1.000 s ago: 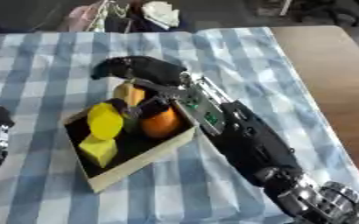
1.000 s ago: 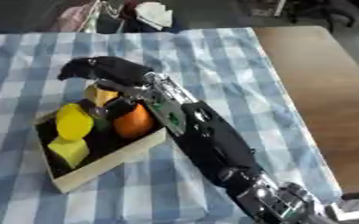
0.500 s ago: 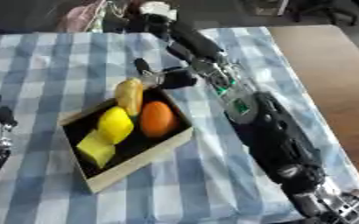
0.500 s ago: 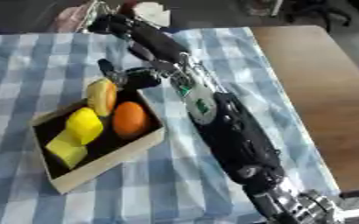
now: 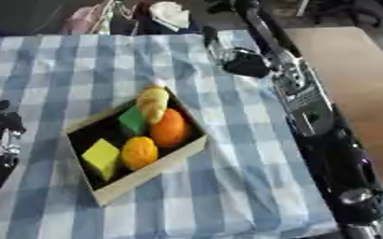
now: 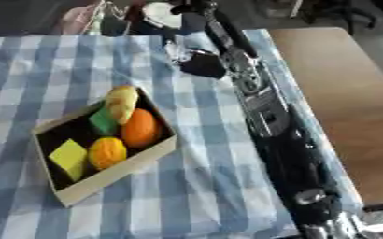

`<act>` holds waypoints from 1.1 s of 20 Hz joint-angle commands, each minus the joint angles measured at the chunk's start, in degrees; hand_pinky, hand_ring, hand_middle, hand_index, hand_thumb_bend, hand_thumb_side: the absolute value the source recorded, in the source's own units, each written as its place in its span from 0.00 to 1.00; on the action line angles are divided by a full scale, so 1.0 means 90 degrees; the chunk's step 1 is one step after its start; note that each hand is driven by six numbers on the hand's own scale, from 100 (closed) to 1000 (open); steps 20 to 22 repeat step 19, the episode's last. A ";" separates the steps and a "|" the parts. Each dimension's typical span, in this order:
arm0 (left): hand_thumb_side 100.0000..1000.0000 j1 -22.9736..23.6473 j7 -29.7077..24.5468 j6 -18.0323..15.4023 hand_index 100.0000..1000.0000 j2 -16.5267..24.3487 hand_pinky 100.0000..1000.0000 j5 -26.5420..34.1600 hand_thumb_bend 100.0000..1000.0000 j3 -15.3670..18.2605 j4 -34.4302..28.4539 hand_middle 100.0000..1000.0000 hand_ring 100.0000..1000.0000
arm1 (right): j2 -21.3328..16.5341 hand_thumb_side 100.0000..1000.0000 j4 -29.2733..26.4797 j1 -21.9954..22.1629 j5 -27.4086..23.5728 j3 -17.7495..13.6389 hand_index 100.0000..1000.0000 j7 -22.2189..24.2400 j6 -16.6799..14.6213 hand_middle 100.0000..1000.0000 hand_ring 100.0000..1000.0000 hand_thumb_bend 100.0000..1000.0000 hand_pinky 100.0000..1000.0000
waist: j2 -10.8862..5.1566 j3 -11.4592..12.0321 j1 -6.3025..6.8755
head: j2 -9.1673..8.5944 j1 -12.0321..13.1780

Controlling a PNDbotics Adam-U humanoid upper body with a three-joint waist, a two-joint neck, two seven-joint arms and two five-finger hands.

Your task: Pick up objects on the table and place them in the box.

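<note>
Fingers of the right hand are too blurred to tell open from curled, up beyond the box; left hand idles left of it. Box holds a croissant, orange, green block, yellow block and yellow-orange fruit

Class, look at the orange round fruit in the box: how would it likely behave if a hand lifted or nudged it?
The orange round fruit looks smooth and rounded, so it would probably roll if set on the open cloth. Inside the box it sits wedged among neighbours, so a nudge likely shifts it little. It looks solid rather than floppy.
</note>
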 commanded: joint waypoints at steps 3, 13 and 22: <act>0.57 -0.0041 0.0050 -0.0060 0.78 -0.0007 0.66 0.0027 0.13 0.0026 -0.0099 0.53 0.54 | -0.0200 0.40 -0.0350 0.0394 -0.0958 -0.0297 0.86 0.0068 0.0058 0.79 0.75 0.00 0.90 | -0.0059 -0.0052 0.0059 | 0.0029 0.0156; 0.58 -0.0091 0.0094 -0.0095 0.78 -0.0025 0.64 0.0031 0.13 0.0015 -0.0093 0.53 0.56 | 0.0016 0.41 -0.0572 0.0922 -0.1577 -0.0575 0.86 0.0148 0.0109 0.78 0.75 0.00 0.91 | 0.0064 -0.0315 0.0094 | 0.0029 0.0415; 0.57 -0.0123 0.0134 -0.0134 0.77 -0.0033 0.65 0.0122 0.12 -0.0008 -0.0075 0.53 0.57 | 0.0092 0.41 -0.0600 0.0994 -0.1653 -0.0572 0.86 0.0148 0.0161 0.78 0.74 0.00 0.91 | 0.0044 -0.0335 0.0068 | 0.0029 0.0423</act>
